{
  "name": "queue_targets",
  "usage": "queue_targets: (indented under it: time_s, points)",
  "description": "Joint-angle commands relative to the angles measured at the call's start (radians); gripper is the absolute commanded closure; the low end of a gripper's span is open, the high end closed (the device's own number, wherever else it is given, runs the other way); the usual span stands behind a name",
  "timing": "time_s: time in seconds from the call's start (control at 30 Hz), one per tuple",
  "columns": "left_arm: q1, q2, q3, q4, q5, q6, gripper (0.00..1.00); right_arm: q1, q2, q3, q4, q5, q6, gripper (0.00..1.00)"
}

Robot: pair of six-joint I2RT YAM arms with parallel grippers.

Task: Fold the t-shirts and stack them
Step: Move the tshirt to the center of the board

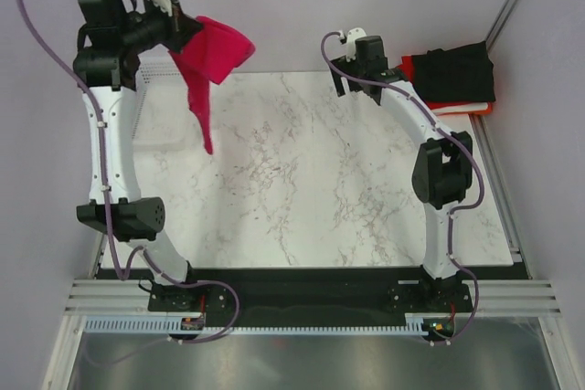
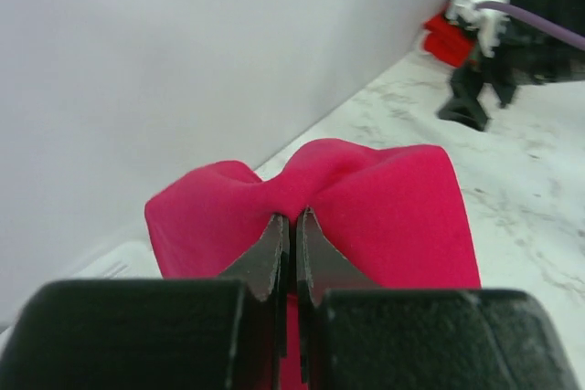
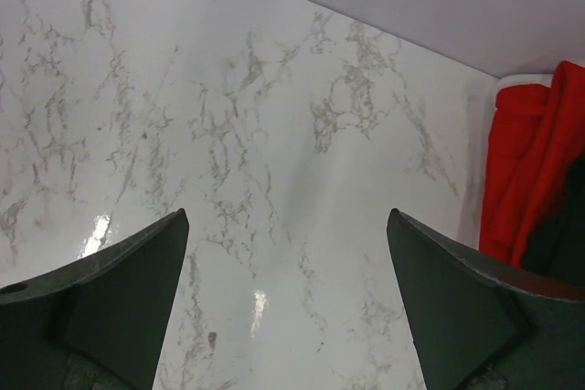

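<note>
A crimson-pink t-shirt (image 1: 212,61) hangs bunched in the air over the table's far left corner, one end trailing down toward the marble. My left gripper (image 1: 186,32) is shut on its upper fold; in the left wrist view the cloth (image 2: 384,207) bulges on both sides of the closed gripper (image 2: 292,218). At the far right corner lies a stack with a black t-shirt (image 1: 454,73) on an orange-red t-shirt (image 1: 475,108), a white layer showing between. My right gripper (image 1: 350,82) hovers open just left of that stack, over bare marble (image 3: 274,226), the red cloth (image 3: 530,171) at its right.
The marble table top (image 1: 311,180) spreads between the arms. A white mesh basket stands under the left arm at the table's left side. Grey walls close the back and sides.
</note>
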Motion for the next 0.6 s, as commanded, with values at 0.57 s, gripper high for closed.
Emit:
queue_targets:
  time_s: [0.57]
  points:
    - [-0.262,-0.054,-0.661,0.106,0.057,-0.39,0.98,-0.117,-0.364,-0.502,0.039,-0.37,-0.203,0.1]
